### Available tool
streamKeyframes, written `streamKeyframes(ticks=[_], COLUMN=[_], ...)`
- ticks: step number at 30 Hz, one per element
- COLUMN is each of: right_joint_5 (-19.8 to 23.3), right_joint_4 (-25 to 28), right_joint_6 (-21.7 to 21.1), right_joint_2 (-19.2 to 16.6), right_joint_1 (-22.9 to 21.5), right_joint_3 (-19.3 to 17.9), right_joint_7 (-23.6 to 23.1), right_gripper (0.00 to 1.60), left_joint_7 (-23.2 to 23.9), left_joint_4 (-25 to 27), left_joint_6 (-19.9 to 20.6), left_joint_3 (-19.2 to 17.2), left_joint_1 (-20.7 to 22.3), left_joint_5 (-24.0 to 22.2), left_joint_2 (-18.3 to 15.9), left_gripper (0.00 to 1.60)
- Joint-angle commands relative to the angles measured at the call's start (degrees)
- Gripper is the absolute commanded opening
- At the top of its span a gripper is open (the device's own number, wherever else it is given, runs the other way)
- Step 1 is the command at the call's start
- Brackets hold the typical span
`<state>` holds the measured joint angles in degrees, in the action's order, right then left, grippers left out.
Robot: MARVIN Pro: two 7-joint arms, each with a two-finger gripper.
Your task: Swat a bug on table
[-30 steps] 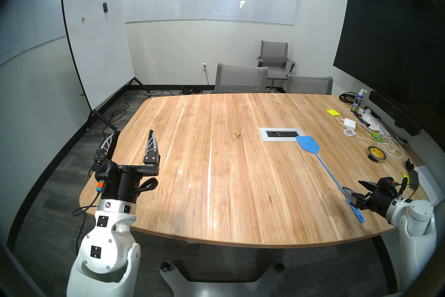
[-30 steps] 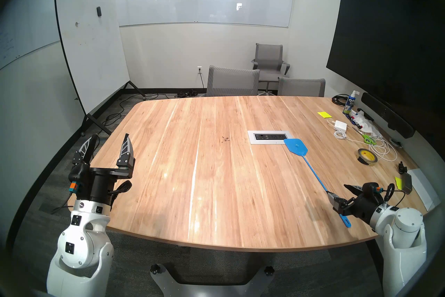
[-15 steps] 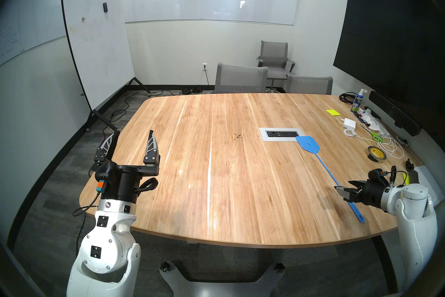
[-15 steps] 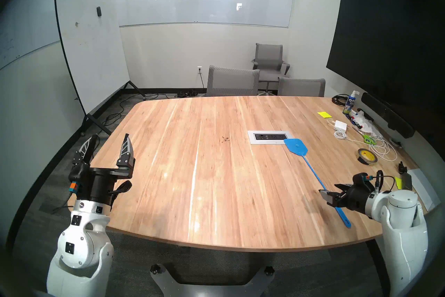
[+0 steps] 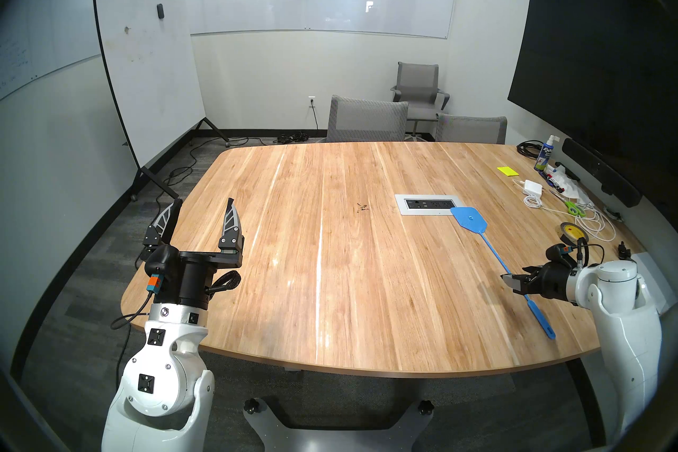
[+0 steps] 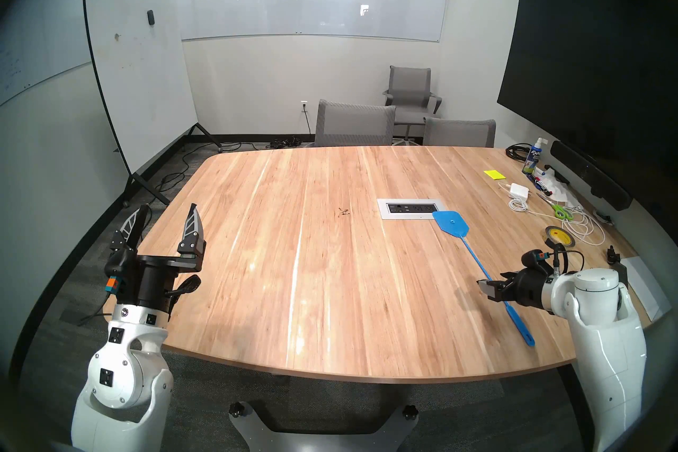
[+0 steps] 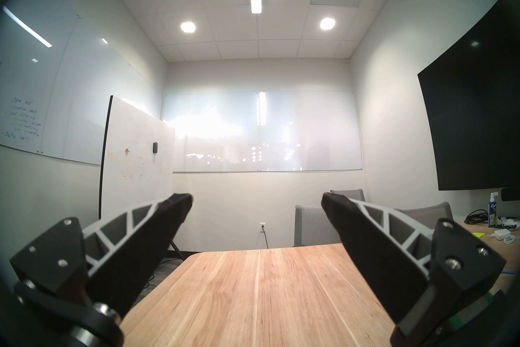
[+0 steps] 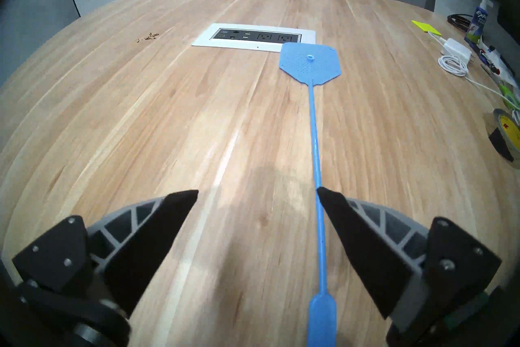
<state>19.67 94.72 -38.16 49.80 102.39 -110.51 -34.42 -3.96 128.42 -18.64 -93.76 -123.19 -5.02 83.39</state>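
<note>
The bug (image 5: 362,207) (image 8: 148,37) is a tiny dark speck cluster near the middle of the wooden table (image 5: 330,293), left of the white outlet panel (image 5: 427,204). A blue fly swatter (image 5: 469,219) (image 8: 309,63) lies flat, head by the panel, handle running back toward the near right edge. My right gripper (image 5: 515,275) (image 8: 257,191) hovers open over the handle, which passes just inside its right finger; I see no grip on it. My left gripper (image 5: 204,201) (image 7: 256,197) stands open and empty, pointing up at the table's left edge.
Clutter lines the right side: a tape roll (image 5: 574,234), green scissors (image 5: 572,207), a white charger with cable (image 5: 532,188), yellow sticky notes (image 5: 508,171), a spray bottle (image 5: 546,154). Grey chairs (image 5: 367,119) stand behind the table, a whiteboard (image 5: 146,66) at the left.
My right arm has come down a little and moved forward along the swatter's handle, away from the near edge, its gripper still open. The swatter, the bug and the left arm have not moved.
</note>
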Motion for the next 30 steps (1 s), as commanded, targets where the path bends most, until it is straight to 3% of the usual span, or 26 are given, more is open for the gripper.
streamKeyframes(ticks=[1, 13, 30], right_joint_5=[-0.22, -0.33, 0.64], right_joint_4=[-0.98, -6.98, -15.47], right_joint_6=[0.70, 1.66, 3.30], right_joint_2=[-3.57, -5.09, -3.33], right_joint_1=[-6.06, -14.06, -23.32], right_joint_3=[3.27, 11.30, 17.63], right_joint_7=[3.81, 7.49, 9.37], right_gripper=[1.60, 1.60, 1.60], left_joint_7=[0.05, 0.05, 0.05], left_joint_4=[1.06, 1.04, 0.93], left_joint_6=[-0.19, -0.20, -0.22], left_joint_3=[0.05, 0.05, 0.05], left_joint_1=[0.16, 0.17, 0.25], left_joint_5=[0.02, 0.02, 0.02], left_joint_2=[-0.02, -0.02, -0.02], left_gripper=[1.60, 1.60, 1.60])
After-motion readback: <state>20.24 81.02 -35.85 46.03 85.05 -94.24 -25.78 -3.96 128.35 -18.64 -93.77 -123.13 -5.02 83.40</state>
